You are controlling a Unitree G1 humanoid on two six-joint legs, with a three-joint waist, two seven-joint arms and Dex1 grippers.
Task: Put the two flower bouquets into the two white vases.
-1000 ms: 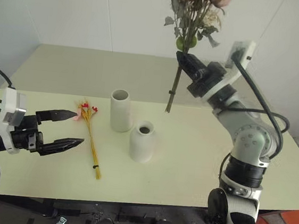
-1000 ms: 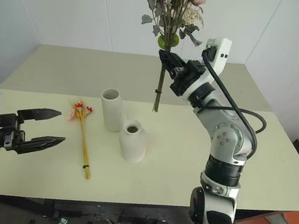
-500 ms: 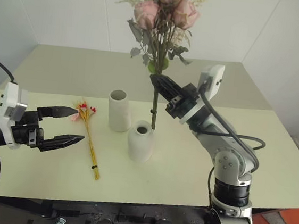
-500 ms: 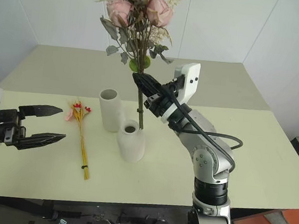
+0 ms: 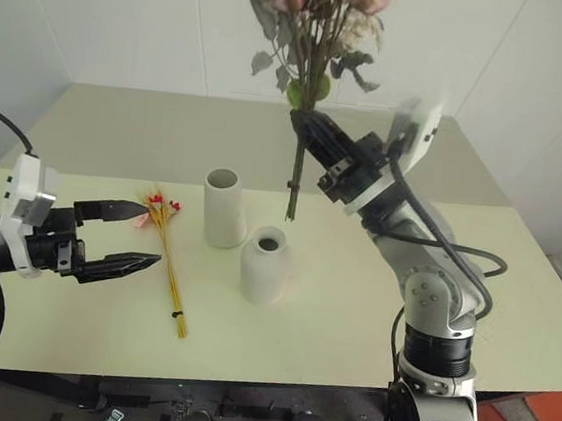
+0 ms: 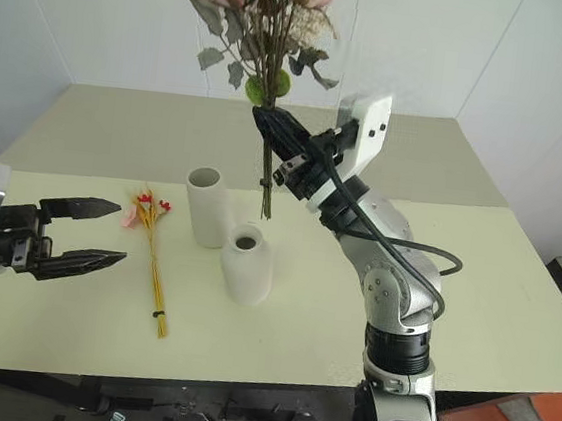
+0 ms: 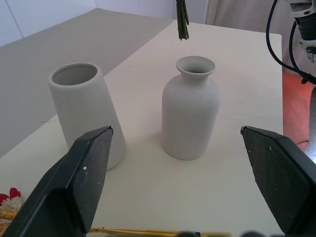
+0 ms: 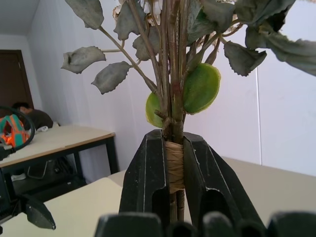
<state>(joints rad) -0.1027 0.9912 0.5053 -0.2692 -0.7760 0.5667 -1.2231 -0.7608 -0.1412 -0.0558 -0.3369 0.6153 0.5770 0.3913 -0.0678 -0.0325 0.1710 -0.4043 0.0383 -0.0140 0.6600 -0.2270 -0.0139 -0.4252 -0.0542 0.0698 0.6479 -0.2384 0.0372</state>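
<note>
Right fingers [image 5: 307, 131] clamped on rose bouquet [image 5: 315, 33], stem ends above bottle vase [image 5: 264, 265]. Left fingers [image 5: 122, 239] wide open, empty, beside yellow bunch [image 5: 168, 249] on tabletop [image 5: 351, 308].

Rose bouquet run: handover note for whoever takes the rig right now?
Right gripper: shut on the rose bouquet at its twine-wrapped stems, held upright in the air; stem tips hang above and slightly behind the short bottle vase, inside neither vase.
Left gripper: open, empty, above the table beside the thin yellow bunch.
Thin yellow bunch lies flat on the table, left of the tall vase.
Tall vase and short bottle vase both upright, both empty.
Done: rose bouquet picked up.
Left: put the rose bouquet in one vase, then pick up the thin bunch and put it in the other.
</note>
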